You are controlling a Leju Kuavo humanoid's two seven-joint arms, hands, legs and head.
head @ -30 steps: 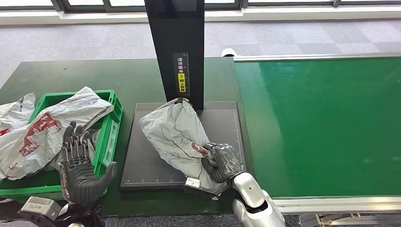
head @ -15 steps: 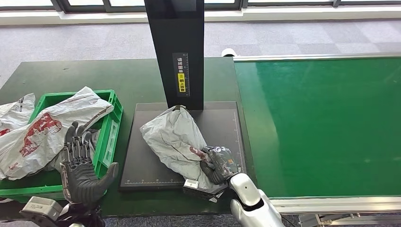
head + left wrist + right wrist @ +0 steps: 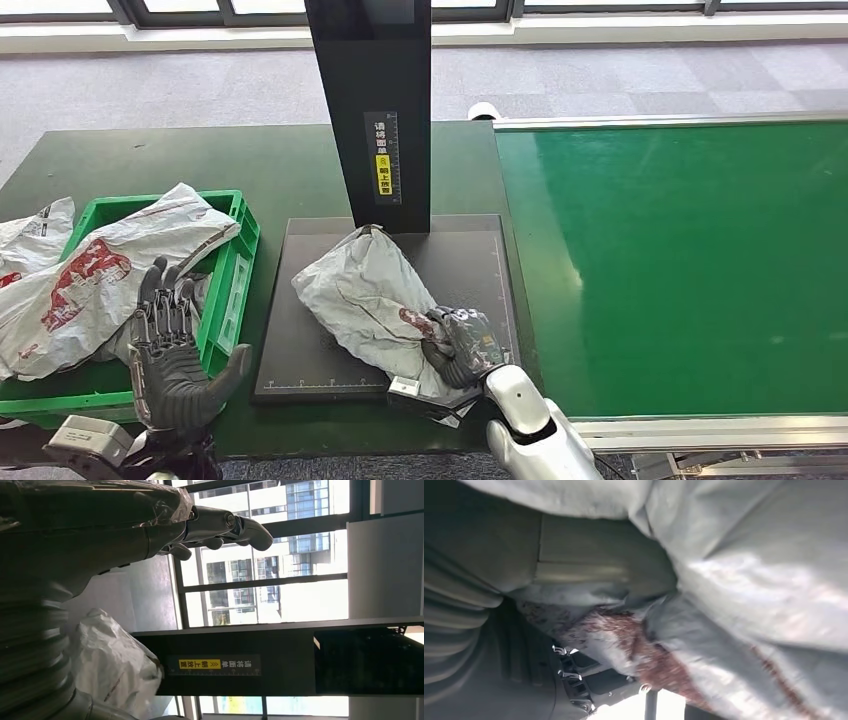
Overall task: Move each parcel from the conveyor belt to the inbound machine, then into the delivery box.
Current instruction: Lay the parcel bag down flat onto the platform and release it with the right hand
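A grey plastic parcel (image 3: 365, 295) with red print lies on the dark platform (image 3: 470, 255) of the inbound machine, in front of its black post (image 3: 375, 110). My right hand (image 3: 462, 346) is letting go of the parcel's near end, and the right wrist view has the parcel (image 3: 744, 595) pressed close against the camera. My left hand (image 3: 172, 350) is raised with fingers spread and empty, hovering over the near edge of the green delivery box (image 3: 232, 285). Its fingers (image 3: 220, 527) stand open in the left wrist view, where the parcel (image 3: 112, 667) and the post (image 3: 280, 665) also show.
The green box holds a large grey parcel (image 3: 90, 285) with red print; another parcel (image 3: 30, 240) lies beside it at far left. The green conveyor belt (image 3: 690, 260) runs along the right with nothing on it. Everything stands on a dark green table (image 3: 190, 160).
My right hand has begun to let go of the parcel on the platform. The left hand has barely moved.
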